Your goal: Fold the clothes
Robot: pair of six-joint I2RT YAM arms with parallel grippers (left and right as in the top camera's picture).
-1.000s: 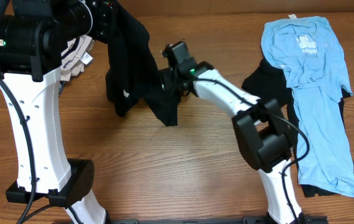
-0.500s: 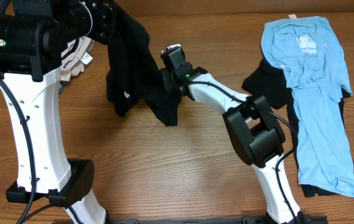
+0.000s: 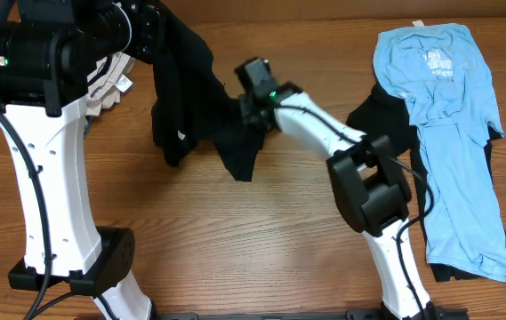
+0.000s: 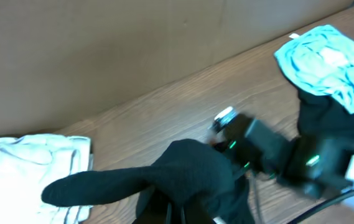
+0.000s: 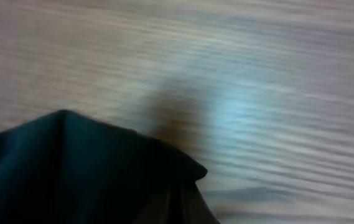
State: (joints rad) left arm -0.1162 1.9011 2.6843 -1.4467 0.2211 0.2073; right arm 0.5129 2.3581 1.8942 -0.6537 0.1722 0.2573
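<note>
Overhead, the black garment (image 3: pixel 186 89) is held aloft, pinched in the left gripper (image 3: pixel 152 29); the right gripper (image 3: pixel 246 108) is buried in its lower edge, and it is closed. Spreading is judged in hand; a firm second hold is called for. From the left wrist, the blue shirt (image 4: pixel 326 59) and white cloth (image 4: pixel 27 165) are seen well clear. By the right wrist, only dark fabric over the table (image 5: pixel 257 74) is shown.

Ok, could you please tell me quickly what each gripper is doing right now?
Left gripper: closed on the black garment, holding it up.
Right gripper: apparently closed on the same garment's edge.
</note>
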